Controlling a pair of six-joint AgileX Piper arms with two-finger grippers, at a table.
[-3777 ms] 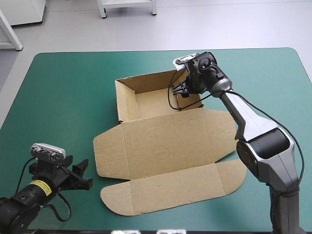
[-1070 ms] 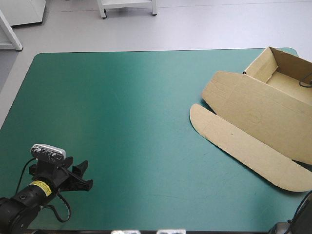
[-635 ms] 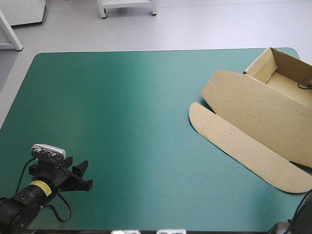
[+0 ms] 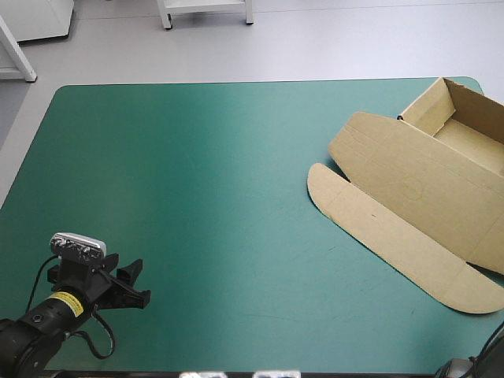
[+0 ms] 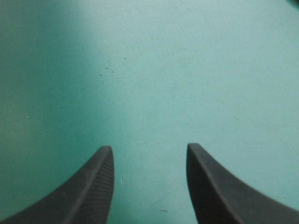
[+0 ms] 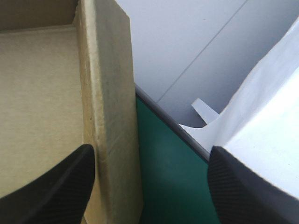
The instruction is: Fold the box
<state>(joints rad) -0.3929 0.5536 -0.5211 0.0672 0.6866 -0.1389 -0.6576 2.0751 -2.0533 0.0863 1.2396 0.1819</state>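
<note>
The brown box [image 4: 417,193] lies at the table's right side as an open tray [image 4: 465,130] near the far right corner. Its lid and a long rounded flap [image 4: 386,236] are spread flat toward the table's middle. My right gripper [image 6: 149,186] is out of the high view; in its own view it is open, and a raised tray wall [image 6: 110,116] stands between its fingers, close to one finger [image 6: 46,186]. My left gripper [image 4: 130,285] rests open over bare teal-green cover at the near left corner, far from the box, with nothing between its fingers [image 5: 88,191].
The tray reaches the table's right edge, partly past the picture's border. Beyond the tray wall the table's edge [image 6: 173,126] and pale floor show. Bare teal-green cover [image 4: 197,181] spans the left and middle of the table.
Much earlier the box lay mid-table with my right gripper at its far wall; it now sits at the right edge. Just before, it shifted slightly and the cable left the tray.
</note>
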